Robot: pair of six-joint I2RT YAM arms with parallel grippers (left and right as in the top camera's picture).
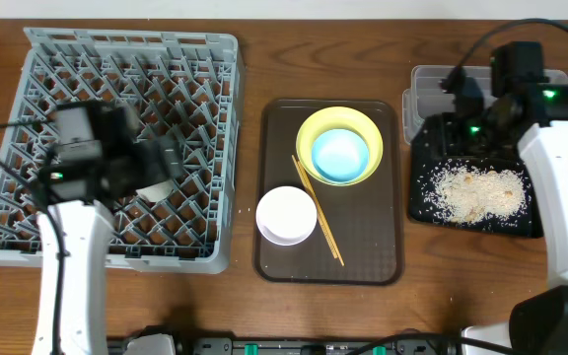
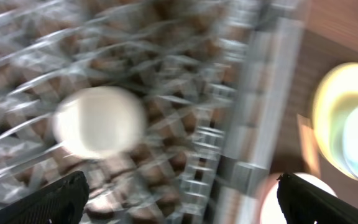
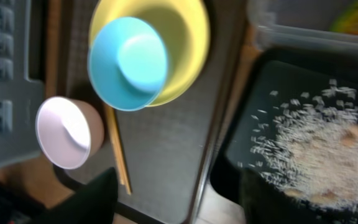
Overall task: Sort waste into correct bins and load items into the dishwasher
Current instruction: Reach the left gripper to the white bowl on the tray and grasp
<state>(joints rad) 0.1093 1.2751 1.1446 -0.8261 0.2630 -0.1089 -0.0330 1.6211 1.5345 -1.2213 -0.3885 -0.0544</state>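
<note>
The grey dish rack [image 1: 28, 197] fills the left. My left gripper [image 1: 164, 160] hangs over it, open and empty [image 2: 179, 202], above a small white cup [image 2: 98, 121] lying in the rack [image 2: 197, 155]. On the brown serving tray sit the yellow plate [image 1: 309, 138] holding the light blue bowl [image 1: 340, 155], the white bowl [image 1: 286, 215] and two chopsticks [image 1: 319, 212]. White crumbs [image 1: 481, 192] lie in the black tray [image 1: 427, 202]. My right gripper [image 1: 469, 120] is open and empty [image 3: 179, 205] over that tray's left edge [image 3: 241, 143]. The wrapper [image 3: 356, 15] lies in the clear tub [image 1: 427, 84].
The brown serving tray [image 1: 363, 247] lies between the rack and the bins. In the right wrist view it [image 3: 166, 155] shows with the plate [image 3: 185, 43], blue bowl [image 3: 129, 62], white bowl [image 3: 67, 130] and chopsticks [image 3: 118, 155]. Both wrist views are motion-blurred.
</note>
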